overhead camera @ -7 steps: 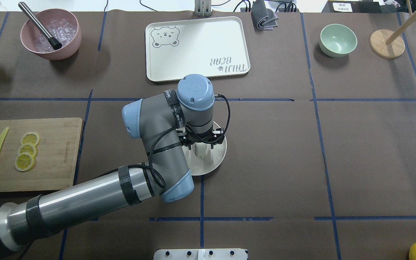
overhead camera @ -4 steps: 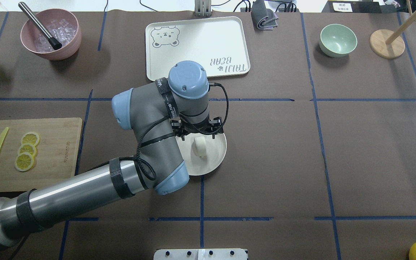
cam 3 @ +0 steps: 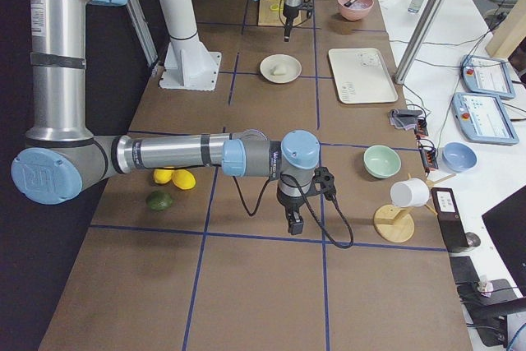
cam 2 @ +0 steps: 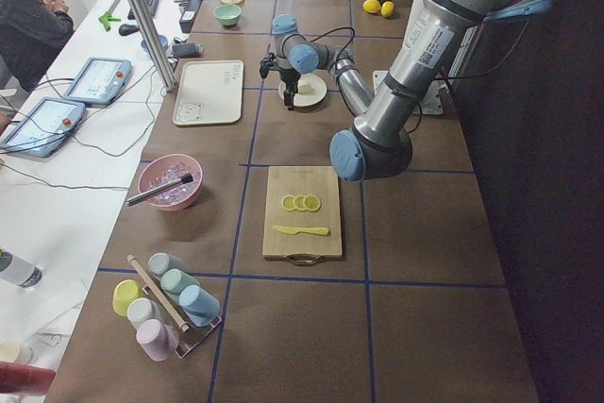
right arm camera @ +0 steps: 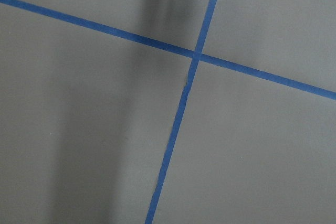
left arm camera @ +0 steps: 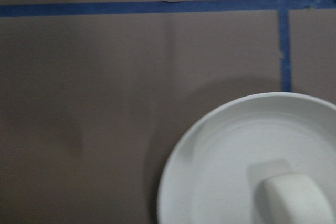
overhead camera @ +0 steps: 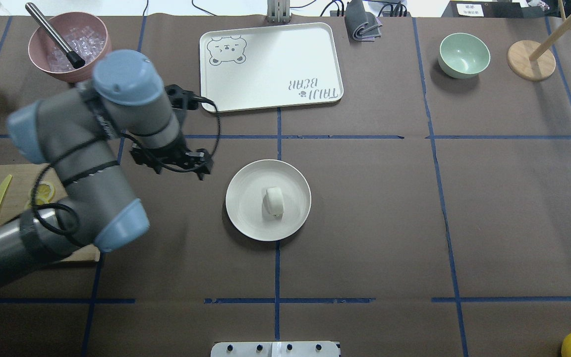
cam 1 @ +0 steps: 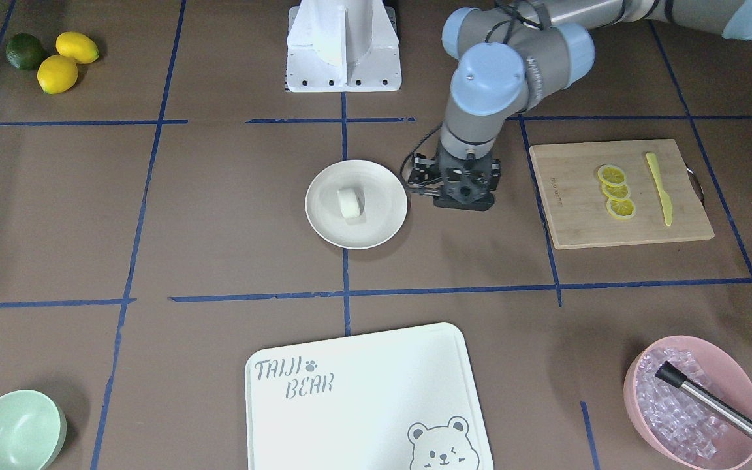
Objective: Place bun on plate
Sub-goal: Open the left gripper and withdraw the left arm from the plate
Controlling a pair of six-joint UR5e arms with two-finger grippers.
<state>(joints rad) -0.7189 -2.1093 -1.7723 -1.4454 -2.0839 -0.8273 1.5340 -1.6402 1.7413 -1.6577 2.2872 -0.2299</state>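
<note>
The bun [overhead camera: 272,201] lies near the middle of the plate [overhead camera: 246,218], free of the left jaws, which hang beside the plate; they stand wide open. The placing looks done, so a good finish is to pull the arm away high, clear of the rim.

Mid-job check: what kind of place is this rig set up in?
Probably a robotics lab bench staged as a mock kitchen: a table gridded with blue tape, touchscreen pendants on a side desk, and food props such as the bun on the plate.
</note>
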